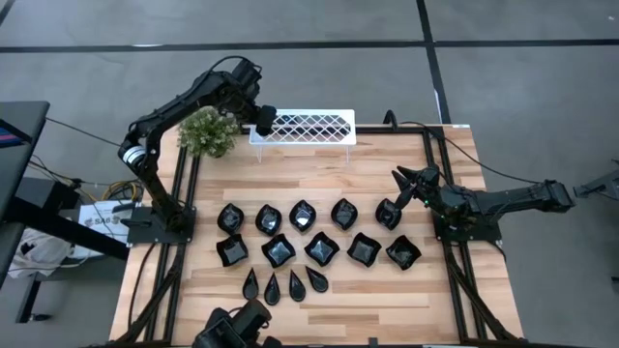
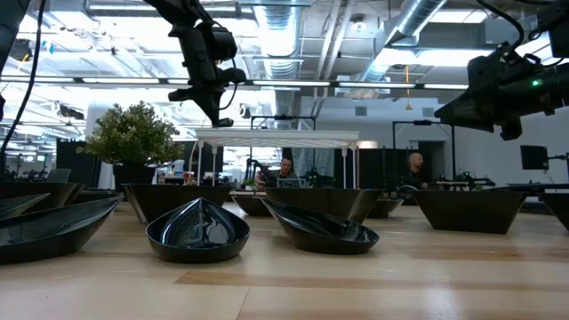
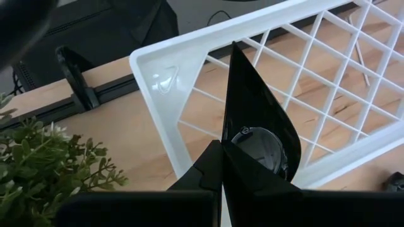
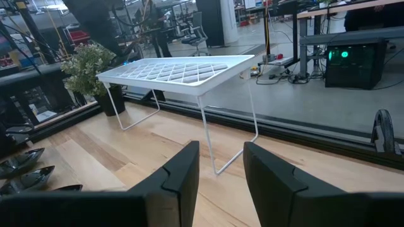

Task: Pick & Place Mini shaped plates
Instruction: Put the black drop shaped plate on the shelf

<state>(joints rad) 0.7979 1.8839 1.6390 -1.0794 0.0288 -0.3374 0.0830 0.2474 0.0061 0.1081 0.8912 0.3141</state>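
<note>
Hanging over the near-left corner of the white lattice rack (image 1: 303, 128), the left pincer (image 1: 263, 120) is clamped on a slim black teardrop plate (image 3: 255, 129), whose pointed tip reaches out across the rack's open lattice. In the left wrist view the plate stands on edge between the dark fingers (image 3: 211, 167), its glossy rounded end nearest the pincer. The rack stands at the far edge of the desk (image 1: 309, 174), with the small green potted plant (image 1: 208, 131) just beside it toward the far-left corner.

The other mini shaped plates (image 1: 319, 246) lie in rows on the near half of the desk: leaf-like bowls in the farthest row, wavy-edged squares in front of them, and four teardrops (image 1: 283, 283) closest to the near edge.

The right pincer (image 1: 404, 181) waits above the right side of the desk, near the rightmost bowl (image 1: 389, 214), its fingers apart and holding nothing.

People sit in the room beyond the desk in the low view.
</note>
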